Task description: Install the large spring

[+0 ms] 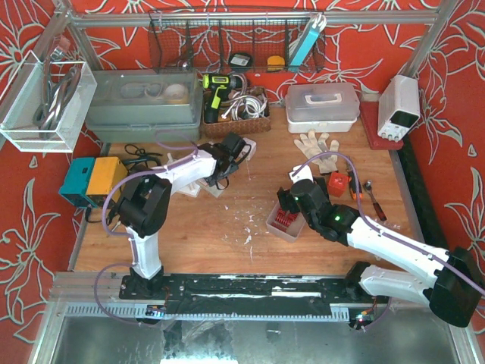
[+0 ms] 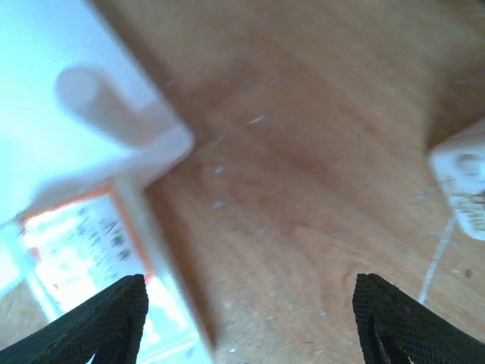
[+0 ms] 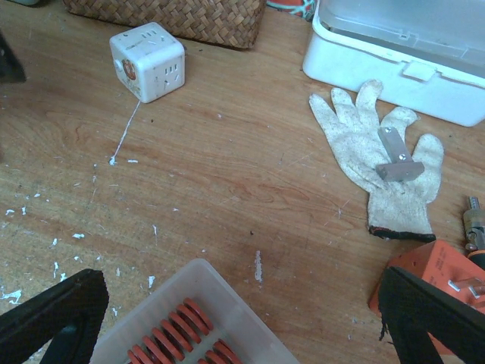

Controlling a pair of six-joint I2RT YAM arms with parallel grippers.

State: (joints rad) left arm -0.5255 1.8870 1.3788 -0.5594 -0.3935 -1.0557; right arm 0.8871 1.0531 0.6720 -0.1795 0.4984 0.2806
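The left hand (image 2: 254,330) stands open over bare wood of the wooden table (image 2: 303,189) — its two black fingers (image 2: 106,322) are spread apart with nothing between them. Close to the finger at the left of the wrist view lies a blurred white flat block with a round peg (image 2: 91,98), with an orange-edged printed label (image 2: 83,235) along its near side; what the block is I cannot tell. A white cube-shaped socket block (image 3: 148,61) with a thin white cord rests on the table near this hand, in front of a woven wicker basket (image 3: 170,19).

The right hand (image 3: 242,334) is spread wide and holds nothing. It hovers over the far corner of a translucent plastic tray (image 3: 220,303). The orange-red coil springs (image 3: 178,341) — the task's parts — lie side by side in that tray, untouched; which of them is the large one cannot be told. The tray sits right of the table's middle, well apart from the left hand.

Beyond the tray an off-white knitted work glove (image 3: 379,159) lies flat with a small grey metal piece (image 3: 398,155) on it. The glove's fingertips reach near a white lidded plastic box (image 3: 402,61). An orange block (image 3: 439,277) sits by the right hand's outer finger.
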